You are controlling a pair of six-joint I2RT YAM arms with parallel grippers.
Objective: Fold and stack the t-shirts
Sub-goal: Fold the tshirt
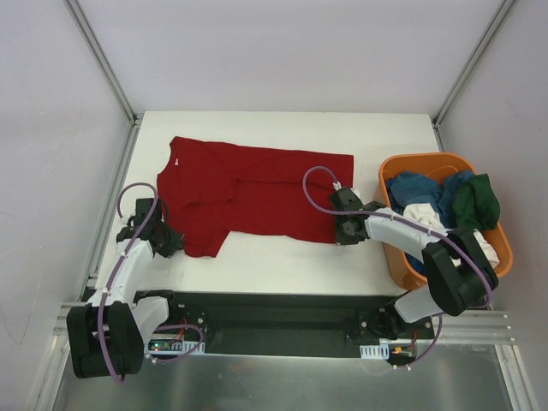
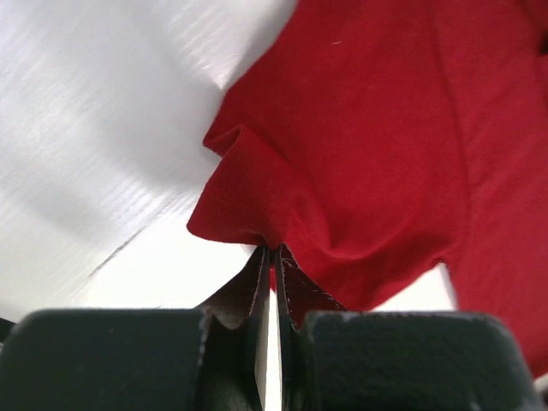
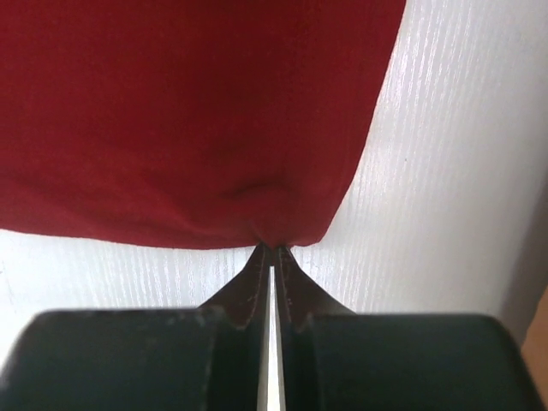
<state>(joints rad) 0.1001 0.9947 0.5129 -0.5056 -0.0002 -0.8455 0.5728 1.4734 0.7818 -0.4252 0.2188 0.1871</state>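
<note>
Table (image 1: 274, 265): white top. It bears the spread shirt in the middle and the basket at the right edge.
Dark red t-shirt (image 1: 257, 193): lies flat across the middle of the table, long axis left to right. The collar end points to the left and the straight hem to the right. One short sleeve reaches toward the near left.
Orange basket (image 1: 402, 265): stands just right of the shirt's hem, apart from it.
Basket load: a blue t-shirt (image 1: 415, 188), a dark green t-shirt (image 1: 477, 204) and a white t-shirt (image 1: 421, 214), bunched together inside.
Left gripper (image 1: 175, 241): jaws pressed together on the edge of the near-left sleeve.
Right gripper (image 1: 341, 235): jaws pressed together on the near-right corner of the hem.
Top view only: the whole outline of the shirt, both arms at its near edge, the basket.
Left wrist view only: the left gripper (image 2: 272, 257) pinches a puckered fold of red cloth that rises off the table in wrinkles.
Right wrist view only: the right gripper (image 3: 272, 250) nips the hem just inside its corner, with a small dimple in the cloth above the tips and bare table beside it.
</note>
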